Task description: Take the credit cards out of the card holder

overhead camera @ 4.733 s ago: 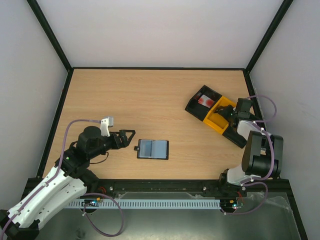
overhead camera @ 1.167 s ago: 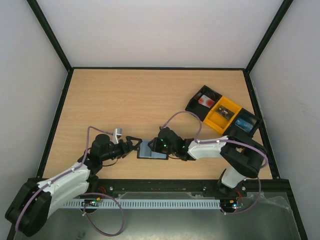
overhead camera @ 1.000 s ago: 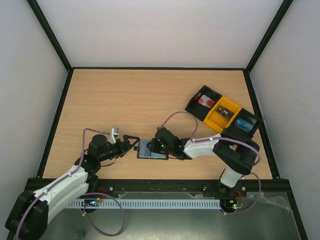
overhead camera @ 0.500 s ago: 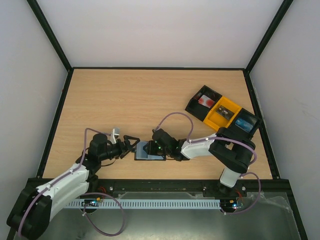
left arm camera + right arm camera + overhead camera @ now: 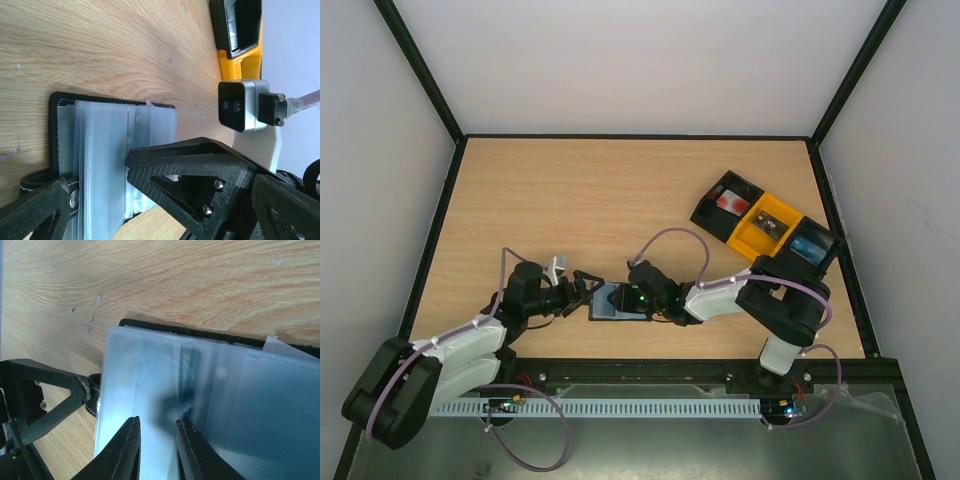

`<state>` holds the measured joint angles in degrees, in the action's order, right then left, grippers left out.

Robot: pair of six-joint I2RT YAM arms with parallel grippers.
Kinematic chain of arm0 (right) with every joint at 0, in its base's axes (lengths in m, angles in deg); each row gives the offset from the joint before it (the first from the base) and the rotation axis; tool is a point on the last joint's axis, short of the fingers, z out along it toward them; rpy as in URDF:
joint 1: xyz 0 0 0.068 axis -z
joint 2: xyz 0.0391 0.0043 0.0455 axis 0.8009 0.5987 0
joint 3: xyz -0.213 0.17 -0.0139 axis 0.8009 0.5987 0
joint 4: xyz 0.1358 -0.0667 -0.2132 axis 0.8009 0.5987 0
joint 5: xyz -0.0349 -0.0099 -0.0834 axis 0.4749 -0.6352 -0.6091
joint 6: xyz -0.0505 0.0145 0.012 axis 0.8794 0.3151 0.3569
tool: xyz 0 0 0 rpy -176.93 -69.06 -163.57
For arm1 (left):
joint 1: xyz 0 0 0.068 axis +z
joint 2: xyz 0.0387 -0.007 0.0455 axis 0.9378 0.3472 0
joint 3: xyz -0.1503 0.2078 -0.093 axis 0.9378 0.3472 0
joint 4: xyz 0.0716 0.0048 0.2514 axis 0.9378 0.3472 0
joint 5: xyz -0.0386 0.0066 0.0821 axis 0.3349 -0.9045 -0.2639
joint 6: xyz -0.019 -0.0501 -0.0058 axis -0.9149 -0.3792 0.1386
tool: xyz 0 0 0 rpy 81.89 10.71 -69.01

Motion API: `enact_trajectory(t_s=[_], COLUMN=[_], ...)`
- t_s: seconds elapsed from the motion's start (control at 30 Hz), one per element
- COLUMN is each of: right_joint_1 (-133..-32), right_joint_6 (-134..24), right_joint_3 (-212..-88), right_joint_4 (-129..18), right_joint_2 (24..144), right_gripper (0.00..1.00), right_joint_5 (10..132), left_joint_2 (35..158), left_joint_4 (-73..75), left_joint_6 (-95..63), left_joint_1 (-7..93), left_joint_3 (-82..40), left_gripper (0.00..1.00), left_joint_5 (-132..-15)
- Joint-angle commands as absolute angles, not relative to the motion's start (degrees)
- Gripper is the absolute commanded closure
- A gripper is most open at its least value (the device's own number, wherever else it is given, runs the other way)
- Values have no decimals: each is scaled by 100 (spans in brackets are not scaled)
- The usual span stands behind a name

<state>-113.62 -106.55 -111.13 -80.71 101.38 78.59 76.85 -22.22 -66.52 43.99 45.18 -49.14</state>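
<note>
Top external view: the card holder point(image 5: 611, 302) lies open and flat on the wooden table point(image 5: 620, 190), near the front edge, between the two arms. The left gripper point(image 5: 586, 286) is at its left end, the right gripper point(image 5: 633, 297) over its right half. Left wrist view: the left jaws are spread wide, one finger just beside the holder's snap strap point(image 5: 74, 199), and hold nothing. No credit cards show inside the holder, only pale blue-grey clear sleeves. Right wrist view: the right fingers point(image 5: 129, 450) are drawn close together with a narrow gap, low over a pale panel. I cannot tell whether they pinch a card. The black-and-yellow tray point(image 5: 766, 229) stands well apart at the right rear. It holds a red-and-white object point(image 5: 729, 201) and a blue object point(image 5: 807, 245), with no lettering legible.
</note>
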Motion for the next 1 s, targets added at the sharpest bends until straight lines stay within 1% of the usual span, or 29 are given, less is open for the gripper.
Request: enact_trajectory(t_s=[0.0,0.43,0.67,0.97], right_joint_1=[-11404,-11402,-11398,-11400], right_joint_6=[-10702,-10711,-10711,-10718], right_joint_3=[-10988,-10957,-10930,-10870], right_joint_4=[-8144,-8291,-8320,-8373], right_joint_2=[10252,10329,10329,10316], right_gripper=[78,78,78,78], right_joint_5=[7837,7863,7855,7824], left_joint_2=[7989,8307,8661,8826], left_joint_4=[-2672,-2661,-2918,-3152], left_joint_6=[-6451,-6316,-6334,-6461], left_joint_1=[4428,4428,4428,4428], left_joint_3=[4323,4160,4139,4110], left_gripper=[0,0,0,0], left_joint_5=[-4785,-4828,-4746,-4623])
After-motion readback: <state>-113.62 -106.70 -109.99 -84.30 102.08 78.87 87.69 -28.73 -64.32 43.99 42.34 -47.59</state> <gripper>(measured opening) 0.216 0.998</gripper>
